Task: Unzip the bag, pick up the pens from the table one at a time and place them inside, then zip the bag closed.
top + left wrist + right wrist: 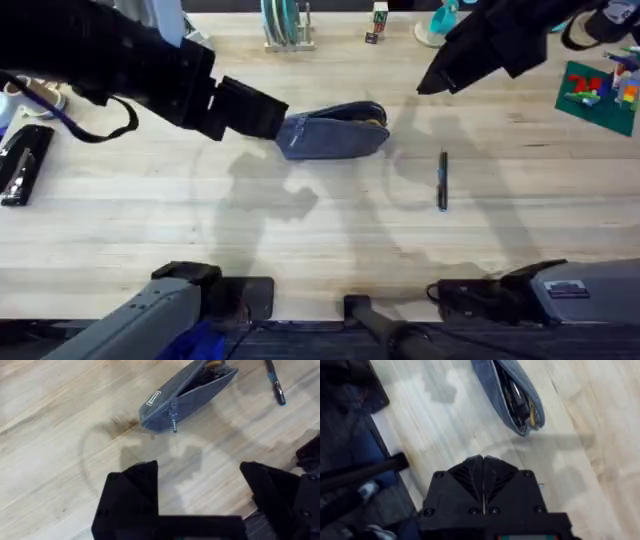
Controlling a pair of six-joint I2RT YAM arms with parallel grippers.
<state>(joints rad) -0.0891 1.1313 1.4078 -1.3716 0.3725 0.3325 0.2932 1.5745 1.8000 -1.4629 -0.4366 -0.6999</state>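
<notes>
The left hand (200, 505) hangs with fingers spread wide and empty above the surface (300, 240), near the bag's closed end; the right hand (484, 485) hovers pressed shut, holding nothing, to the right of the bag's gaping end. The bag (333, 130) lies on its side mid-surface, zipper open, dark pens showing inside. One pen (442, 180) lies loose on the surface, well apart from the bag. Risk, as I judge it: the thin pen could roll or skid under a closing pinch, and the unheld bag could slide when the pen is pushed in.
</notes>
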